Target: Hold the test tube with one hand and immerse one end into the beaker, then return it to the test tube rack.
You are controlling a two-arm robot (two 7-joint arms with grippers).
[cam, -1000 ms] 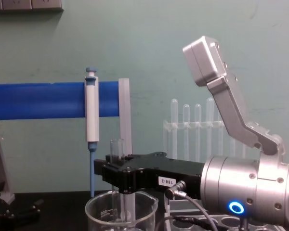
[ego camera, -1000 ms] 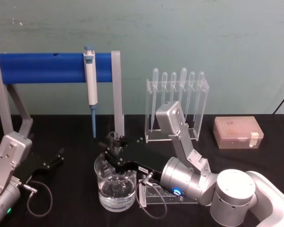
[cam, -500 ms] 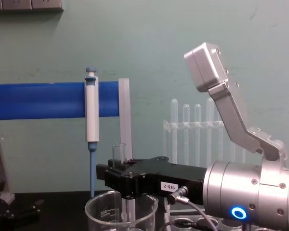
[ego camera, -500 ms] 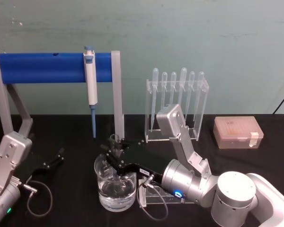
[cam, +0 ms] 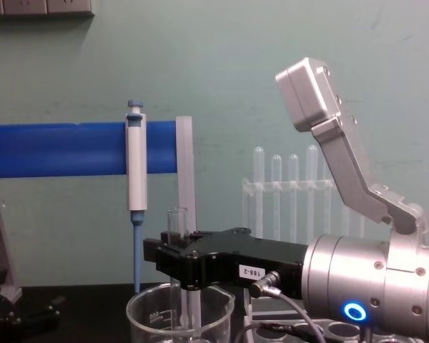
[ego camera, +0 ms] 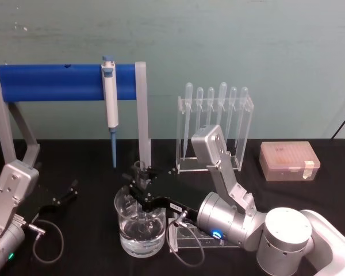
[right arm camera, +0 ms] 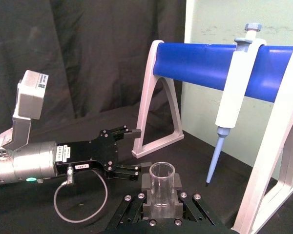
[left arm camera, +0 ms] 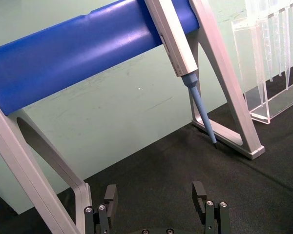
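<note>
Closest to us, the beaker (ego camera: 126, 227) sits on the black table (ego camera: 322, 198), with water in its lower part. Just to its right a low clear test tube rack (ego camera: 175, 237) lies under the right arm. From the chest we see the rack's round holes showing beneath the silver wrist.

Over the beaker we have the right end effector (ego camera: 139, 183), reaching in from the right and lying flat, its pads pinching the test tube (ego camera: 138, 168). The tube stands upright, its open rim above the black fingers. Its lower end goes down past the beaker's rim, about midway across the glass, with room to either wall. We cannot tell whether the tip touches the water.

Off to the left, the left end effector (ego camera: 69, 192) rests low over the table with its fingers spread and nothing between them. A bare strip of table separates it from the beaker.

Farther back, the grey leg of the blue stand (ego camera: 46, 81) rises just behind the tube. The pipettor (ego camera: 110, 103) hangs from the bar, its tip to the left of the tube and apart from it. To the right we see the clear pipette rack (ego camera: 244, 135) behind the right arm's elbow. The pink box (ego camera: 288, 161) sits well to its right, with open table in front.
</note>
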